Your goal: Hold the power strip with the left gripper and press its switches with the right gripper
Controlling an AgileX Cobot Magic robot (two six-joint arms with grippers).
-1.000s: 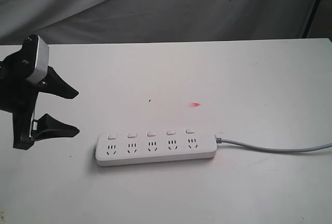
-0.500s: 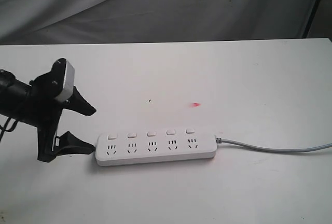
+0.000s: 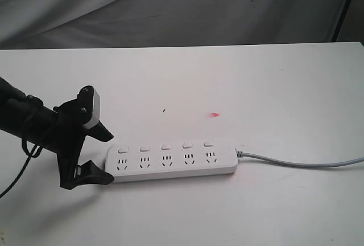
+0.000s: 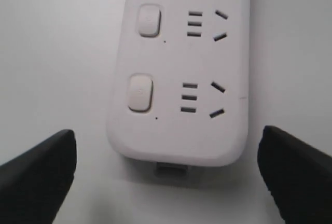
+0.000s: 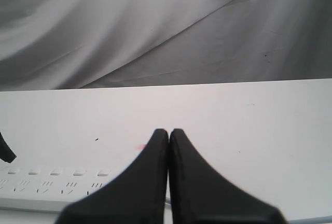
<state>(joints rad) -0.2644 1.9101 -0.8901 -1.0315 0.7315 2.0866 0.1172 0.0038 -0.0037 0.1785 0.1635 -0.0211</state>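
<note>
Well, the power strip [image 3: 172,162] lies flat on the white table [image 3: 273,86], closer to the near edge than the far one and running lengthwise along it. Its five switches [image 3: 165,146] sit in a row on the side facing the far edge. The grey cord [image 3: 296,162] leaves one end and trails off toward the table's right edge.

At the strip's other end, the left gripper [image 3: 110,158] has its fingers spread wide. One finger is on the far side of that end and one on the near side, so the rounded end sits between them. From its wrist view a gap shows on both sides, and it has hold of nothing.

The right gripper [image 5: 168,132] appears only in its own wrist view. Its two black fingers are pressed flat together with nothing between them, clear of the strip.

A small red mark [image 3: 214,114] sits on the table just beyond the switches.
</note>
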